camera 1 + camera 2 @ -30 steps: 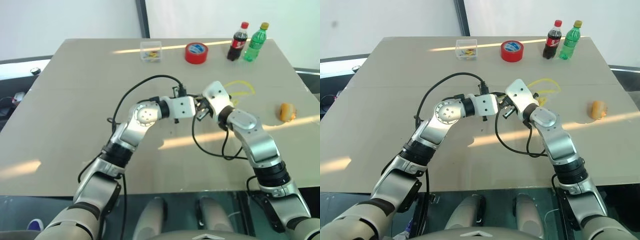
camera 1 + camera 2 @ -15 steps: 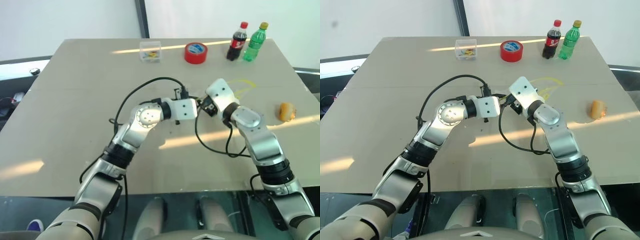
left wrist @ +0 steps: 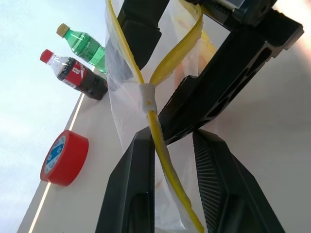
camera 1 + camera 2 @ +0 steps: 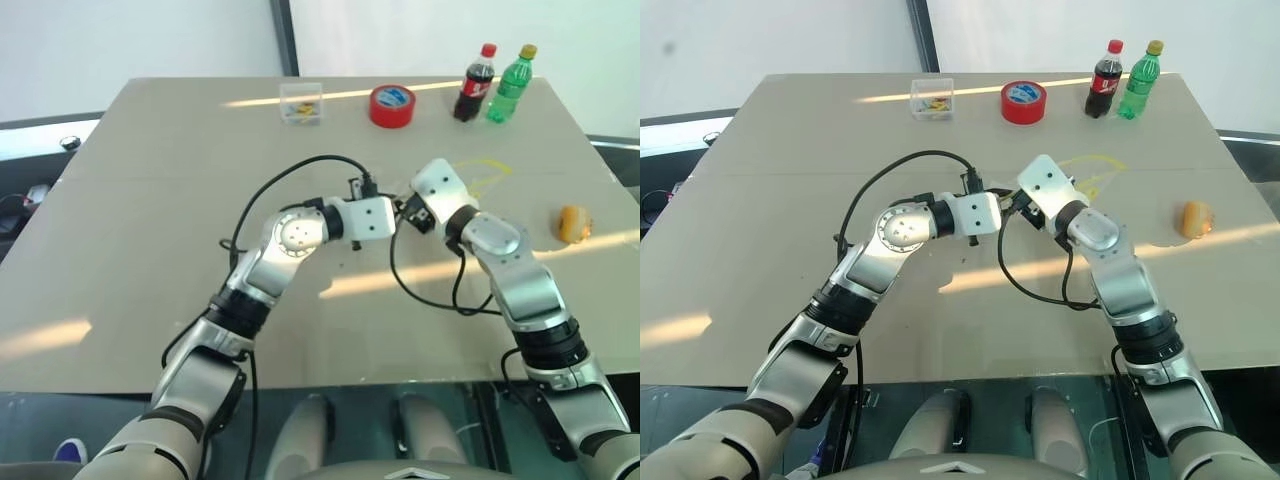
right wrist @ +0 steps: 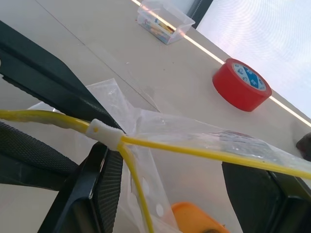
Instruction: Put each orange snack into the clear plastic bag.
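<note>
The left end effector is slightly open around the seal of the clear plastic bag, one orange snack inside, while the spread right end effector is the nearer to the other orange snack, lying on the desk well off to its right.

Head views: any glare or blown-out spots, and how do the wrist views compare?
Left eye view: bright sun streaks cross the table near the red tape roll and the orange snack. Left wrist view: background washed out white behind the bottles. Right wrist view: bright streak beside the tape.
</note>
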Robot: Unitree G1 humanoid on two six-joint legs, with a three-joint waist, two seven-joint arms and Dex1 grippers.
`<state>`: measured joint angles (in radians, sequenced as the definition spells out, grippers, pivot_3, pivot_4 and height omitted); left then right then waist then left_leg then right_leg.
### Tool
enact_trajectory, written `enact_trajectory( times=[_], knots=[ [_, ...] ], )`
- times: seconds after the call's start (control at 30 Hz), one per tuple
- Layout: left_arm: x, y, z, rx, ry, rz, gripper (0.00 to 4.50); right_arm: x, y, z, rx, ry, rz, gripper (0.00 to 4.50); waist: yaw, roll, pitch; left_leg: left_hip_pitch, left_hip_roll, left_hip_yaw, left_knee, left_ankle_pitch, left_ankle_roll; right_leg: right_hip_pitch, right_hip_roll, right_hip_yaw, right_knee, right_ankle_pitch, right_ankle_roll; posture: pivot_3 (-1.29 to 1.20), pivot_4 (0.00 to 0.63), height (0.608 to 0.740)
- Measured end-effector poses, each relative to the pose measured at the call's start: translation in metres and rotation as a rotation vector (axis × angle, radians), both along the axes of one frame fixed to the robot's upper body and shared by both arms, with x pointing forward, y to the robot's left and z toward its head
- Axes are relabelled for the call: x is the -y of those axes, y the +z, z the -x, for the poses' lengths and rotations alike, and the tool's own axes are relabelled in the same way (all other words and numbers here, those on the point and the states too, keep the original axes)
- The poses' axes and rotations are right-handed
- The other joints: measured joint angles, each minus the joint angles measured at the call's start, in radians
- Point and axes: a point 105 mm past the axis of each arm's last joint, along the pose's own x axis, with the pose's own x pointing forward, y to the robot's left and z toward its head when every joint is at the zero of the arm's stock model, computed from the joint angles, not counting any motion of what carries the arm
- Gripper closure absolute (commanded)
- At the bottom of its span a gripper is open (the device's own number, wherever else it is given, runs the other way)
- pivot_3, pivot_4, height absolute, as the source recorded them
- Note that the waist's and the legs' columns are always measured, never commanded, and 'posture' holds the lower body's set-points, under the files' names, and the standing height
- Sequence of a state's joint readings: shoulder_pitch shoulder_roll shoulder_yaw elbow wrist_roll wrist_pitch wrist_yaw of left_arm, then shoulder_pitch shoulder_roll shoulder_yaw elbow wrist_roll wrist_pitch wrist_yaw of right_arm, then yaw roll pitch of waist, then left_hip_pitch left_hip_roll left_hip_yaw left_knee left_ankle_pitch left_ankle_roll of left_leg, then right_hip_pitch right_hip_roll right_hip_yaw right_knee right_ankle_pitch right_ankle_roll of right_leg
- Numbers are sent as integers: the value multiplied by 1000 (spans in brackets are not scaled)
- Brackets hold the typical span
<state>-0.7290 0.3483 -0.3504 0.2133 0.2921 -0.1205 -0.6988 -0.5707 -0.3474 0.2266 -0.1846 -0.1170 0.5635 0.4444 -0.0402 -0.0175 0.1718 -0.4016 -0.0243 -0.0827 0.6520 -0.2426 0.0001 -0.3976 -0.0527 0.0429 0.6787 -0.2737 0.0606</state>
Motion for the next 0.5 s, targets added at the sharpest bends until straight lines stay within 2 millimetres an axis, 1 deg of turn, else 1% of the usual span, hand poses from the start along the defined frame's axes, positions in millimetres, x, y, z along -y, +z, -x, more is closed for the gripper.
enact_trajectory(
  times=[0.07, 0.1, 0.13, 0.5],
  knots=[
    [-5, 3, -3, -25, 20, 44, 1951, -2, 1, 1, 12, 9, -1, 1324, -1, 0, 0, 0, 0, 0, 0, 0, 0, 0, 0, 0, 0, 0, 0, 0, 150, 740],
    [-7, 6, -4, -26, 28, 60, 1351, -3, 1, 1, 14, 14, -4, 1324, -1, 0, 0, 0, 0, 0, 0, 0, 0, 0, 0, 0, 0, 0, 0, 0, 150, 740],
    [-9, 7, -5, -21, 37, 68, 913, -3, 0, 2, 10, 18, -6, 1324, 0, 0, 0, 0, 0, 0, 0, 0, 0, 0, 0, 0, 0, 0, 0, 0, 150, 740],
    [-9, 8, -4, 3, 33, 54, 913, -5, 0, 2, 7, 24, -13, 1324, 0, 0, 0, 0, 0, 0, 0, 0, 0, 0, 0, 0, 0, 0, 0, 0, 150, 740]
  ],
)
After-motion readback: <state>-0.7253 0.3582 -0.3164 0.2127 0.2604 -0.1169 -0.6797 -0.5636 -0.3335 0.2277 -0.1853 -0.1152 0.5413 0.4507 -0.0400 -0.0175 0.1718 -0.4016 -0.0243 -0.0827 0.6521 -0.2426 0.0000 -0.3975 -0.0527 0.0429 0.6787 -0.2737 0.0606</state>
